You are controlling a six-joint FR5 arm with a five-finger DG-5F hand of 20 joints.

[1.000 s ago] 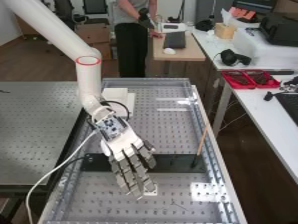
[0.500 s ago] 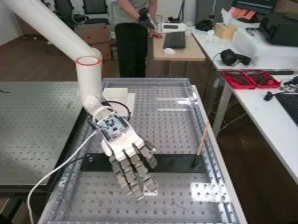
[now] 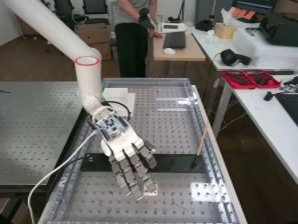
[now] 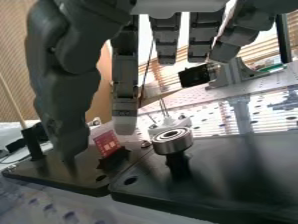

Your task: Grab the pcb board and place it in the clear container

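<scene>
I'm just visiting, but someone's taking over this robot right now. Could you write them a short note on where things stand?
Hand: open, fingers straight, nothing in its grasp, above the long black plate.
Board: the small red piece standing in a black holder is probably the PCB. A metal ring on a black post is nearby.
Clear container: I cannot tell for certain which thing is meant.
Done: the hand is over the work area; the board is not yet grabbed.
Left: grip the board, lift it out, place it in the container.
</scene>
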